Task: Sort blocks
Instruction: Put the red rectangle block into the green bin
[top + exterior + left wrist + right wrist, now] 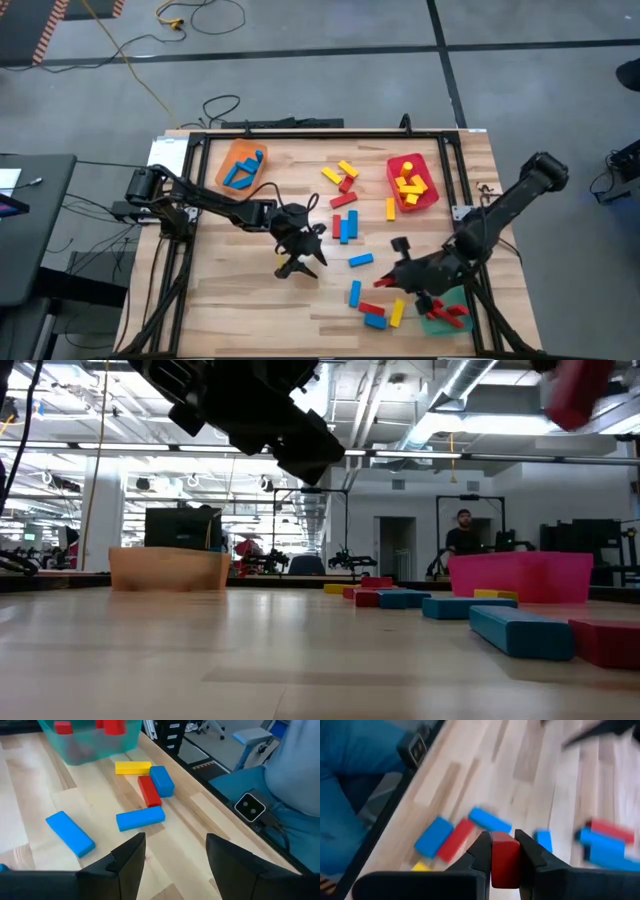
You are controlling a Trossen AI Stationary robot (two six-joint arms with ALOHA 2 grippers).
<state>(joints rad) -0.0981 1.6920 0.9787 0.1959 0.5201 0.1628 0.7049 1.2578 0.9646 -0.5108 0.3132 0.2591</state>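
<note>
Sorting in progress, seen from above. The orange tray point(240, 165), upper left of the table point(230, 300), holds several blue blocks point(244, 171); the red tray point(412, 184), upper right, holds yellow blocks point(408, 185); the green tray point(441, 312), lower right, holds red blocks point(450, 314). By these contents, each tray appears to collect one colour, and each already has a few pieces.

A good share remains loose on the wood: a mixed red-and-yellow cluster point(341, 182) at upper centre, two upright blue blocks point(347, 227) at centre, a single yellow block point(390, 208) beside the red tray, a lone blue block point(360, 260) below centre, and a mixed group point(378, 310) at lower centre-right. Judged from this, the task looks somewhat under half done.

The right gripper point(505, 851), lower right in the high view beside the green tray, is clamped narrowly on a red block point(504, 859), which shows upright between its fingers in the right wrist view. That block probably belongs in the green tray.

The left gripper point(175, 854), just left of centre in the high view, has its fingers spread apart and holds nothing; its wrist view looks toward the loose group near the green tray.
</note>
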